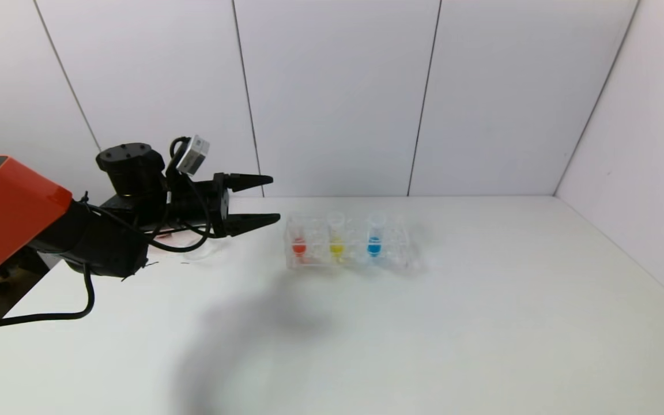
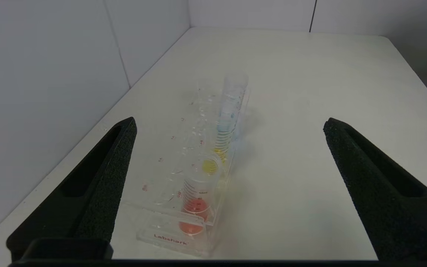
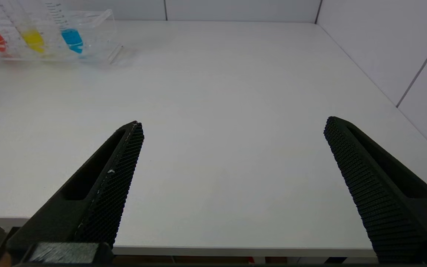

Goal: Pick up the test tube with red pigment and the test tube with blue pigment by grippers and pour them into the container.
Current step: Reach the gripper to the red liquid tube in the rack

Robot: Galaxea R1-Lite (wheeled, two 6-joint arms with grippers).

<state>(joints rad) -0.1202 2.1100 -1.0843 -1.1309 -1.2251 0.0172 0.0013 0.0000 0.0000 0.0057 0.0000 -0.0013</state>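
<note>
The test tube with red pigment (image 1: 299, 245) and the test tube with blue pigment (image 1: 374, 245) stand upright in a clear rack (image 1: 404, 253) at mid-table. My left gripper (image 1: 275, 199) hovers open just left of the rack, level with the tubes, fingers pointing at the red end. In the left wrist view the left gripper (image 2: 230, 122) is open and empty, with the red tube (image 2: 195, 207) nearest and the blue tube (image 2: 228, 120) farthest. My right gripper (image 3: 234, 124) is open and empty over the table's near edge. A faint clear curved edge (image 1: 200, 252) shows under the left wrist; I cannot tell if it is the container.
A tube of yellow liquid (image 1: 336, 246) stands between the red and blue ones. White wall panels close the back and right of the table (image 1: 482, 323). From the right wrist view the rack (image 3: 98, 33) lies far off.
</note>
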